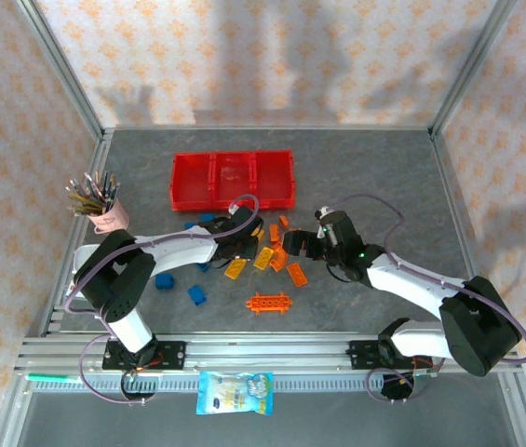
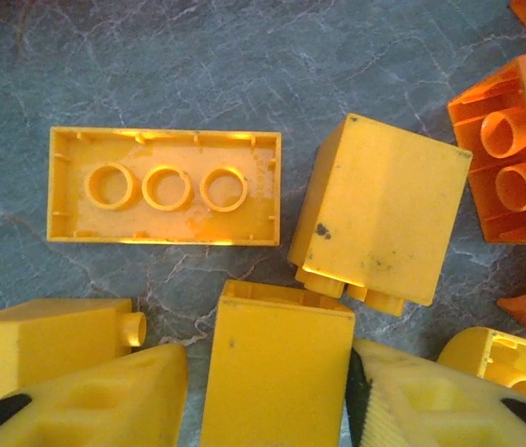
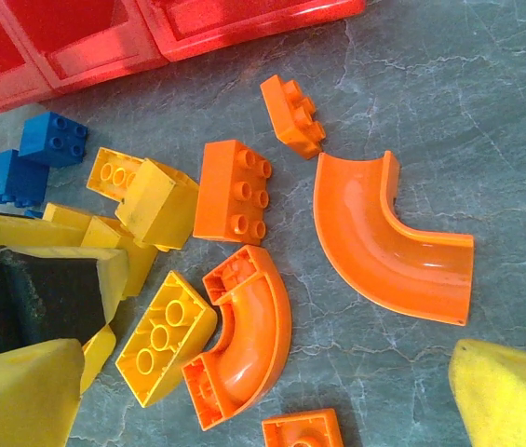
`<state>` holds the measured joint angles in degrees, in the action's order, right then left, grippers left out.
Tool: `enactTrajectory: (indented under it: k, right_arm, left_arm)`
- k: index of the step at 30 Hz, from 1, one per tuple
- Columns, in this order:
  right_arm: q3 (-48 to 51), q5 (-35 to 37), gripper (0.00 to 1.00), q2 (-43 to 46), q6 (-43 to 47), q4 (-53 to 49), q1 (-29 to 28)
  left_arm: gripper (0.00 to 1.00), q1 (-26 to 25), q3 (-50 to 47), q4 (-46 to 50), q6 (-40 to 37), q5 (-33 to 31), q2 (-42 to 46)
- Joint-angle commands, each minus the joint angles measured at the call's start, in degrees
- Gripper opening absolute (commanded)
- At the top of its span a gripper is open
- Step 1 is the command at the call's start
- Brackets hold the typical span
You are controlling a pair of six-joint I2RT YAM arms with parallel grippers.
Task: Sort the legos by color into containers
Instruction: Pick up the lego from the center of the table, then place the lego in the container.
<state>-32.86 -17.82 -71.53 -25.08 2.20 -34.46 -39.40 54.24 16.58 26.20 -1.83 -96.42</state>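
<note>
Nearest, one flat orange ladder-like plate [image 1: 269, 302] lies on the grey bench [image 1: 384, 168]. Behind it the left claw [image 1: 241, 242] stands narrow around a yellow plastic brick [image 2: 276, 391]; whether it already pinches, I cannot tell. Six yellow bricks [image 2: 165, 186] lie there. The right claw [image 3: 263, 372] hangs wide over two curved orange pieces [image 3: 388, 233]. Next, I think, is a lift to the three joined red plastic bins [image 1: 233, 180], farthest.

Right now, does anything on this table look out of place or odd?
A blue-and-white packet lies on the near rail, unrelated to sorting. A pink cup of pencils stands left of the legos, which lie tumbled, some upside down.
</note>
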Motion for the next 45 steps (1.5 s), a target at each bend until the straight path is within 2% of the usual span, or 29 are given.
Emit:
enactTrajectory:
  k: [1,7,16,24,30,35,38,45]
  right_arm:
    - [-0.1,1.4,1.0,1.3,0.1,0.6,-0.3]
    - [-0.6,1.9,1.0,1.8,0.4,0.1,-0.3]
    - [-2.9,2.0,1.0,3.5,0.8,-1.5,-0.3]
    - [-6.4,0.0,1.0,2.6,0.0,0.0,-0.3]
    - [-10.0,-0.2,1.0,-1.0,-1.2,2.9,-1.1]
    - [-12.5,1.1,1.0,-5.0,-1.9,6.4,-2.3]
    - [-14.3,1.6,1.0,-7.3,-1.8,7.3,-2.8]
    - [-16.6,2.8,1.0,-10.1,-0.3,8.0,-3.1]
  left_arm:
    - [0.44,-0.5,1.9,1.4,-1.3,-1.3,-0.6]
    - [0.34,-0.5,1.0,1.6,-1.6,-1.5,0.6]
    - [0.33,-0.5,-0.4,0.7,-0.4,-1.3,6.5]
    - [0.33,0.8,-0.9,0.6,1.6,-8.1,15.0]
    - [0.33,10.0,0.5,0.3,2.9,-9.8,17.7]
    - [0.33,18.7,0.7,-5.6,2.7,-8.3,17.9]
    - [0.33,22.7,2.6,-7.9,2.2,-7.0,15.2]
    - [0.33,27.7,10.1,-11.9,-0.6,-6.4,5.0]
